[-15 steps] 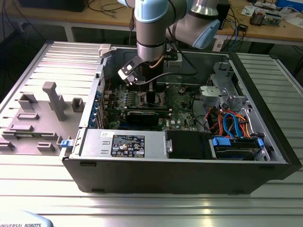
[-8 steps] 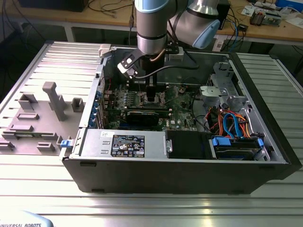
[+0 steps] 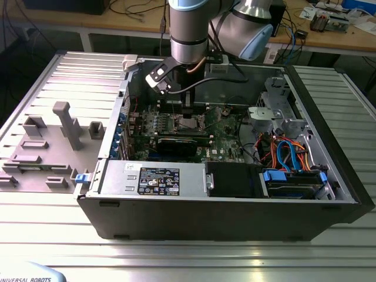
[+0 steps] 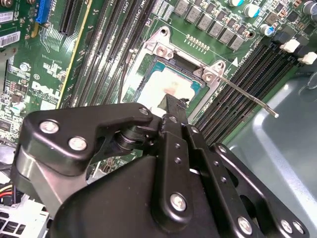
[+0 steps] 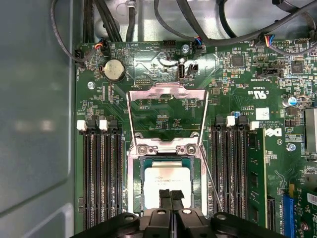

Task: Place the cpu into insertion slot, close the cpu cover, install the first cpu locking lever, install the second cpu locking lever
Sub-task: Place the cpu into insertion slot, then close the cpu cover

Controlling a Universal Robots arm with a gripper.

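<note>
Ribbed aluminium table (image 3: 47,223) carries an open computer case (image 3: 235,217) lying on its side. Green motherboard (image 5: 237,99) floors the case, with the socket near the board's middle, between two banks of memory slots.

Arm comes straight down over the socket. Gripper (image 5: 171,194): black fingers nearly closed, only a small gap between the tips, nothing held. In both wrist views the tips hang right over the socket edge farthest from the cover hinge; cannot tell if they touch the chip.

The cpu cover (image 5: 167,92) is swung up and back on its hinge, window frame lying away from the socket, board showing through it.

The cpu (image 5: 166,176) lies flat in the insertion slot, grey top up, square to the socket walls.

One locking lever (image 4: 247,97), a thin rod, runs out from a hinge corner of the socket across the memory slots; looks unlatched.

Judgement: placing looks done and the cover step is in hand, not yet begun. Closing it calls for the tips to lift clear of the chip, reach the cover's free edge and push it over the hinge without catching the lever rod.
</note>
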